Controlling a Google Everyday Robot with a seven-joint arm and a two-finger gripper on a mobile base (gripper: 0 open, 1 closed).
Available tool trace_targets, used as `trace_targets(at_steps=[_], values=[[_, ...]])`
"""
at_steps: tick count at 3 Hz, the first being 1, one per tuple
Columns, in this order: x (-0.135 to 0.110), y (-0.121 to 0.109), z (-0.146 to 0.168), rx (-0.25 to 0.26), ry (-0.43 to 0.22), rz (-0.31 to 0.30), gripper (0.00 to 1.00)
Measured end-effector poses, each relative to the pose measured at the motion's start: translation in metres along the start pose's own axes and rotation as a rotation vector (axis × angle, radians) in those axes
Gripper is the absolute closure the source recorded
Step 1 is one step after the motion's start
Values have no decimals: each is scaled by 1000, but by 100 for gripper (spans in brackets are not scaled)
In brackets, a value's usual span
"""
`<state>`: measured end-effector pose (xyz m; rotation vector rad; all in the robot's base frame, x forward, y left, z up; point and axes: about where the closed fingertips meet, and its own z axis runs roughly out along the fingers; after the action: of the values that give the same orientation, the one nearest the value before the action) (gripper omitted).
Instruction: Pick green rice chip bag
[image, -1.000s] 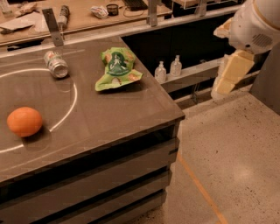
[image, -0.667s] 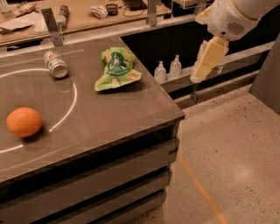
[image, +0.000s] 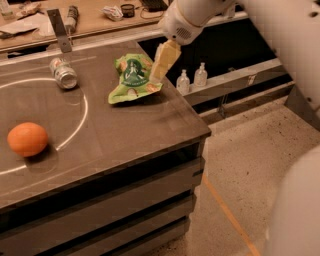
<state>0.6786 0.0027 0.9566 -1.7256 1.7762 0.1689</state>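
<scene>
Tabletop (image: 125, 135) — chip bag (image: 131, 80) beside tool (image: 158, 71)

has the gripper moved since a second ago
Yes. The gripper has swung left, from right of the two bottles to above the counter edge, beside the green rice chip bag.

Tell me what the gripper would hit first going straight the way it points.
Likely the right edge of the bag. The gripper, over the far right side of the table, points down-left at the bag, though depth is unclear from this one view.
</scene>
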Motion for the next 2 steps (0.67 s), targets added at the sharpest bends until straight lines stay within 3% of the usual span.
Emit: trace_targets(at_steps=[1,2], values=[[-12,-1,47,-77,-40,37,0],[-16,11,87,-149,-22,90,0]])
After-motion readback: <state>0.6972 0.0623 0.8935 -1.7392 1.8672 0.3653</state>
